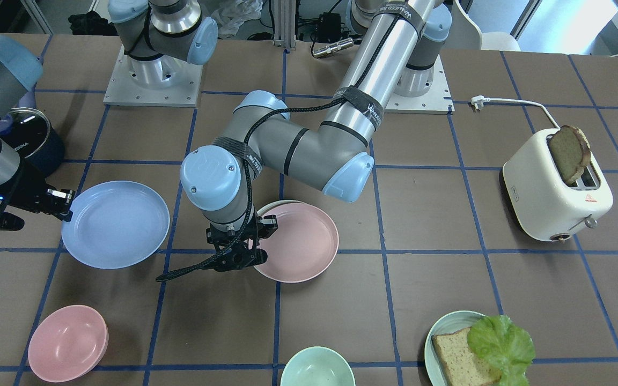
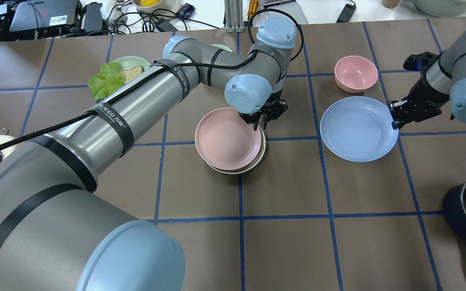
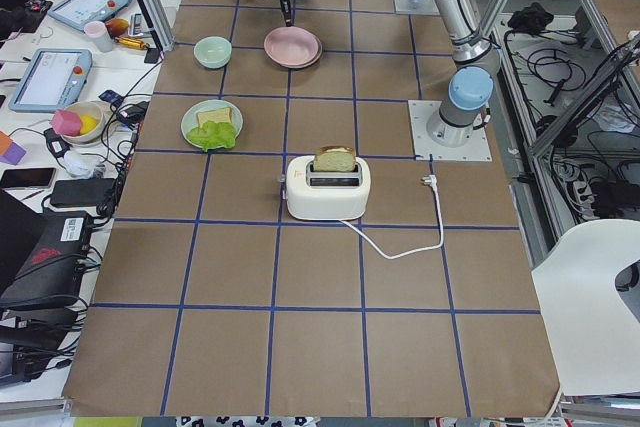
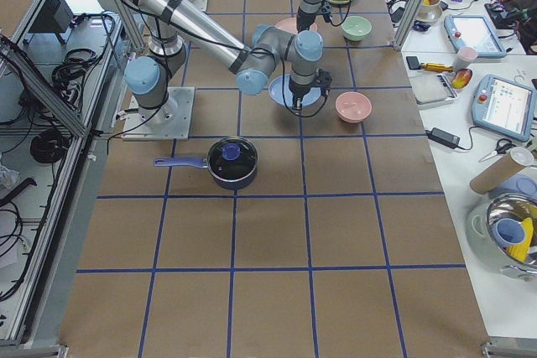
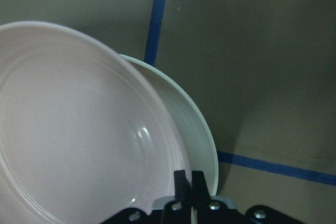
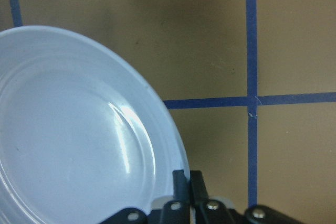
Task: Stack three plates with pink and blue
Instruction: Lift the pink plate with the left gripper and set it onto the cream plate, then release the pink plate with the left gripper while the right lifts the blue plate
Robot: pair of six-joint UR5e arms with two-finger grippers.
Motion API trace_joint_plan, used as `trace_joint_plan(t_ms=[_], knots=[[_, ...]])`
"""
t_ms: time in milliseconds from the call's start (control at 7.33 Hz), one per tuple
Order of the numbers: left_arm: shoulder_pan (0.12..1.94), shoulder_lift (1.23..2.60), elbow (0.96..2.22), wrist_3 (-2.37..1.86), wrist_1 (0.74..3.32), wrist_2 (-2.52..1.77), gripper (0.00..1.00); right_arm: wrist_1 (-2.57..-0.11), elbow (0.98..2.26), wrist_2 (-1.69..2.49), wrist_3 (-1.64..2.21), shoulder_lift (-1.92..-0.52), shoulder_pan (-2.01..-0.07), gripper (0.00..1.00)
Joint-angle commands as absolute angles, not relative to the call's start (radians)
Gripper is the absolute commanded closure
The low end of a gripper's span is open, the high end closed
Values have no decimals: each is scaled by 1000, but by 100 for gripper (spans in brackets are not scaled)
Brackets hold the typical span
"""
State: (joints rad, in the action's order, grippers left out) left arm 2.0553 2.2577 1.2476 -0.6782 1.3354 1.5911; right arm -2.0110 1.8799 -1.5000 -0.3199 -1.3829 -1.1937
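**Surface and room.** The table is brown and marked into squares by blue tape lines. Both arm bases are bolted to it. A side bench carries cables and a handheld screen unit.

**Plates and pincers.** The pink plate sits on the cream-white plate, slightly off-centre, so a crescent of the lower rim shows. The left gripper has its fingers slightly open and opening at the pink plate's rim. The light blue plate lies well apart from that pair. The right gripper is clamped on its outer rim.

**Containers.**
- The pale green plate holds a bread slice and a lettuce leaf.
- The white toaster holds a brown bread slice upright in one slot.
- The dark blue saucepan has its lid on.
- The pink bowl and the mint bowl stand near the operators' edge.
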Motion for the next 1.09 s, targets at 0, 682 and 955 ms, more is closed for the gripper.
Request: trace_joint_plan(t_ms=[0,682,955], knots=[[2043,2223,1240,-677,1342,1578,0,-1997,1875,-1500,-275,-1391,-1229,100],[1769,1963,1192,-310,1726,1594,0,-2013,1881,-1426,158,-1416,-1501,100],[1686,1852,1203,-102,1769,1589,0,-2073,1887,-1420,364,-1399,-1630,100]])
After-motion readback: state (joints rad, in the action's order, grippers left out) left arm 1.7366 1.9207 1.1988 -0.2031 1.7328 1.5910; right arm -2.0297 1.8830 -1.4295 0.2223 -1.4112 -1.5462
